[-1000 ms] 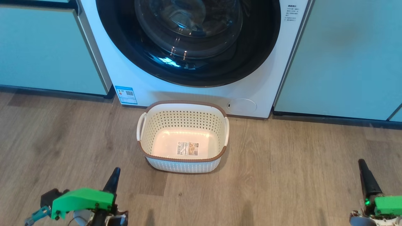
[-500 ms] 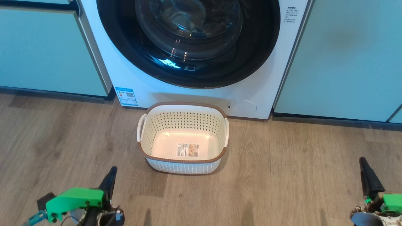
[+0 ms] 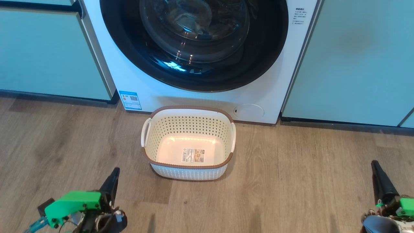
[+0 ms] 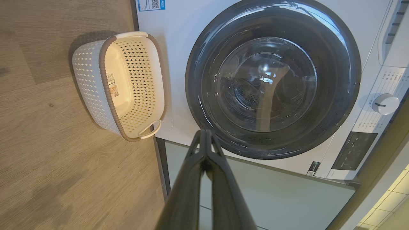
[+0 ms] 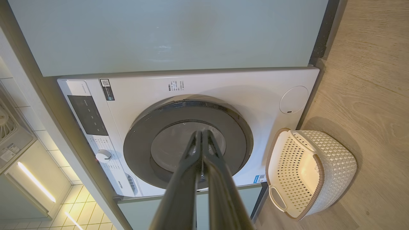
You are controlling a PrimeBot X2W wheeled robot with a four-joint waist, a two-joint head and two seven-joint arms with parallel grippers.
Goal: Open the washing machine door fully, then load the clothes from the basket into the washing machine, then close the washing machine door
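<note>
The white washing machine (image 3: 200, 100) stands ahead, and its washing machine door (image 3: 268, 48), black-rimmed with a glass bowl, lies flat against the front. On the floor before it sits the cream basket (image 3: 189, 170), holding nothing but a label. The clothes are out of view. My left gripper (image 3: 114, 171) is low at the left, shut and empty, well short of the basket. At the lower right is my right gripper (image 3: 375, 163), also shut and empty. In the left wrist view the left gripper (image 4: 204, 132) points at the door's rim (image 4: 335, 105). In the right wrist view the right gripper (image 5: 201, 132) points at the door's glass (image 5: 169, 147).
Pale teal cabinets (image 3: 48, 51) flank the machine on both sides (image 3: 355, 58). Wood floor (image 3: 291, 181) spreads around the basket. The machine's round lower hatch (image 3: 249, 110) is just right of the basket. A control panel with a knob (image 4: 385, 103) runs along the machine's top.
The head view has shifted slightly. Both grippers have drifted a little outward toward the lower corners. Door and basket stay as they were.
</note>
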